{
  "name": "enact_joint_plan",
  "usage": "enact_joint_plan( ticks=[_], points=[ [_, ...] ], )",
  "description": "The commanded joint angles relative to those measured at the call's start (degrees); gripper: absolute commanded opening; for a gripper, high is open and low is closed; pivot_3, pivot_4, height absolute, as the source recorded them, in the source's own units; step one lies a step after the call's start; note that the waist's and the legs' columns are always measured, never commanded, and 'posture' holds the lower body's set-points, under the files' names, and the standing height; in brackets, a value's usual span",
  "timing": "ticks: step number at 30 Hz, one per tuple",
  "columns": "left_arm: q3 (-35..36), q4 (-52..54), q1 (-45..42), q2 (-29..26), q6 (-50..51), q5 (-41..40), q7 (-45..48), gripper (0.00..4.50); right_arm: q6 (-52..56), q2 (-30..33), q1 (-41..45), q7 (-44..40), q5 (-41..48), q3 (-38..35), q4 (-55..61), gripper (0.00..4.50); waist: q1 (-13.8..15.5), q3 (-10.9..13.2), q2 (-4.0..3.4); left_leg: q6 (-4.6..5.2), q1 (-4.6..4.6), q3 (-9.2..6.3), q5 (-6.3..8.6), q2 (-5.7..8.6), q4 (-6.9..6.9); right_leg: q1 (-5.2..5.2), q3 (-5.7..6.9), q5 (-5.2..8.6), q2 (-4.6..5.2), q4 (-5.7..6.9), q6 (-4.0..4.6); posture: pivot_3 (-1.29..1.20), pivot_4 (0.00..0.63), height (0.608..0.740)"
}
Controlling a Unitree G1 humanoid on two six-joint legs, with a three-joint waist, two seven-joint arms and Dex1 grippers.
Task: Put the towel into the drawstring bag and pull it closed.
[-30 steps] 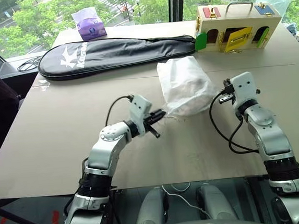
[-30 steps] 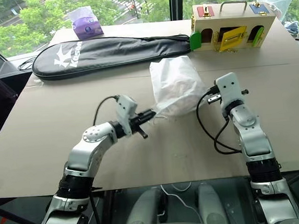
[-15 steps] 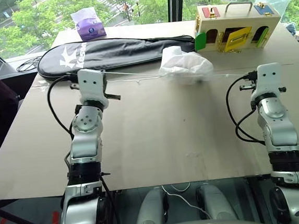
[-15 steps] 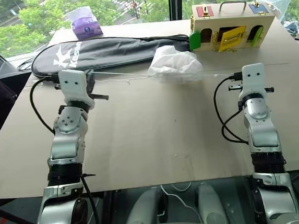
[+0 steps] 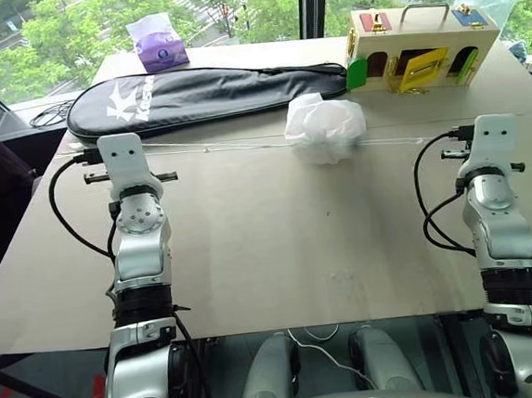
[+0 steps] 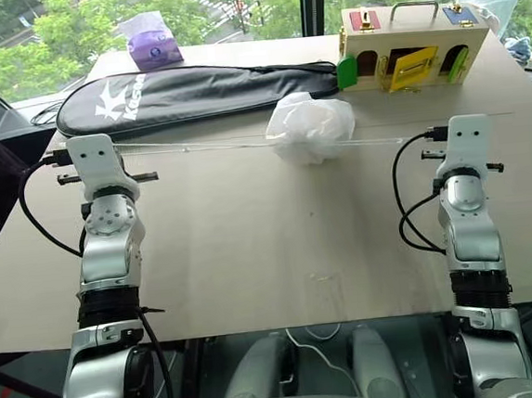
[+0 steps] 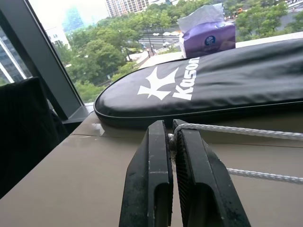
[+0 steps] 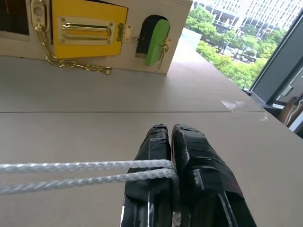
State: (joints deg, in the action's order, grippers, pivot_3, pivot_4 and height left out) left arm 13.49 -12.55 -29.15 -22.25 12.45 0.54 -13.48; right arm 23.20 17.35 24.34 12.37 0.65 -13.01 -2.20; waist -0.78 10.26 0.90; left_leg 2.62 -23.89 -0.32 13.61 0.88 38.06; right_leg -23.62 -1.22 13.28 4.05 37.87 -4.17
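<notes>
The closing step is in hand: the drawstring bag is seen bunched into a tight crinkled ball on the surface, near the black racket case and in front of the wooden latch box, roughly midway between the two arms. The towel cannot be seen; it is judged to lie inside the gathered pouch, though the fabric hides it. The cords are drawn out taut to either side of the bag, running low over the surface. The left hand is clenched on the doubled cord, which is seen wrapping over one of its fingers in the left wrist view; the right hand is likewise clamped on the two white strands, held well out toward the right edge of the surface. The mouth of the bag looks almost fully cinched, so little travel is judged to remain. The next move calls for a small, even outward pull if any slack is left, followed by the cords being released without the bag being dragged across the surface.
</notes>
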Motion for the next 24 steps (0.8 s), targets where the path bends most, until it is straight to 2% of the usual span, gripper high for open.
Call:
enact_joint_plan(
  ticks=[1, 8, 11, 15, 18, 21, 22, 23, 24],
  points=[
    [9.7, -0.7, -0.7, -3.4, 1.4, 0.0, -7.0, 0.1, 1.6, 1.3, -0.3, 6.9, 0.0, -10.1, 0.8, 0.0, 0.0, 0.0, 0.0, 0.0, 0.0, 0.0, 0.0, 0.0, 0.0, 0.0, 0.0, 0.0, 0.0, 0.0, 0.0, 0.0, 0.15, 0.74],
    [9.7, -0.8, -0.8, -3.8, 1.6, -0.5, -9.4, 0.1, 4.0, 0.5, -0.6, 10.2, 2.5, -12.2, 1.3, 0.0, 0.0, 0.0, 0.0, 0.0, 0.0, 0.0, 0.0, 0.0, 0.0, 0.0, 0.0, 0.0, 0.0, 0.0, 0.0, 0.0, 0.15, 0.74],
    [8.7, -1.7, -1.5, -3.5, 0.7, -2.4, -6.7, 0.1, 3.9, 0.5, -0.4, 9.6, 4.3, -11.7, 1.4, 0.0, 0.0, 0.0, 0.0, 0.0, 0.0, 0.01, 0.0, 0.0, 0.0, 0.0, 0.0, 0.0, 0.0, 0.0, 0.0, 0.0, 0.15, 0.74],
    [1.7, -4.4, -3.3, -2.4, -4.3, -7.7, 8.9, 0.1, -2.7, 2.6, 2.2, -3.7, 11.0, -7.7, 0.0, 0.0, 0.1, 0.0, 0.0, 0.0, 0.0, 0.01, 0.0, 0.02, 0.0, 0.01, 0.01, 0.0, 0.0, 0.0, 0.0, 0.0, 0.15, 0.74],
    [-0.8, -4.7, -3.8, -2.0, -5.3, -10.4, 18.0, 0.1, -3.1, 5.0, 2.3, -13.0, 13.5, -4.4, 0.3, 0.0, -0.1, 0.0, 0.0, 0.01, -0.01, 0.06, 0.0, 0.05, 0.0, 0.01, -0.01, 0.0, 0.01, -0.06, 0.0, 0.0, 0.15, 0.74],
    [-4.7, 0.1, -2.8, -2.1, -0.1, -18.4, 35.7, 0.1, 0.0, 9.6, -1.8, -30.5, 18.7, 1.8, 5.1, 0.0, -0.1, 0.0, 0.0, 0.01, 0.0, 0.06, 0.0, 0.0, 0.0, 0.02, 0.01, 0.0, -0.03, -0.05, 0.0, 0.0, 0.15, 0.74],
    [-5.7, 1.2, -2.6, -2.7, 1.6, -19.7, 39.7, 0.0, 0.7, 11.7, -4.0, -36.6, 20.1, 4.1, 7.4, 0.72, 0.0, 0.0, 0.0, 0.01, -0.03, 0.05, 0.0, -0.01, -0.01, 0.01, 0.03, 0.01, -0.04, -0.05, 0.0, 0.0, 0.15, 0.74],
    [-6.4, 2.0, -2.4, -3.5, 2.8, -20.4, 42.4, 0.52, 2.0, 13.5, -5.9, -40.8, 21.6, 5.5, 9.2, 1.15, -0.1, 0.0, 0.01, 0.02, -0.04, 0.01, 0.01, -0.02, -0.01, 0.03, 0.09, 0.01, -0.03, -0.08, 0.0, 0.0, 0.15, 0.74],
    [-6.8, 2.5, -2.3, -4.0, 3.7, -20.8, 44.2, 0.67, 2.8, 14.7, -7.0, -43.5, 22.6, 6.2, 10.2, 1.45, -0.1, 0.0, 0.0, 0.02, -0.04, -0.01, 0.01, -0.04, 0.0, 0.06, 0.11, 0.01, -0.04, -0.11, -0.01, 0.0, 0.15, 0.74]
  ],
)
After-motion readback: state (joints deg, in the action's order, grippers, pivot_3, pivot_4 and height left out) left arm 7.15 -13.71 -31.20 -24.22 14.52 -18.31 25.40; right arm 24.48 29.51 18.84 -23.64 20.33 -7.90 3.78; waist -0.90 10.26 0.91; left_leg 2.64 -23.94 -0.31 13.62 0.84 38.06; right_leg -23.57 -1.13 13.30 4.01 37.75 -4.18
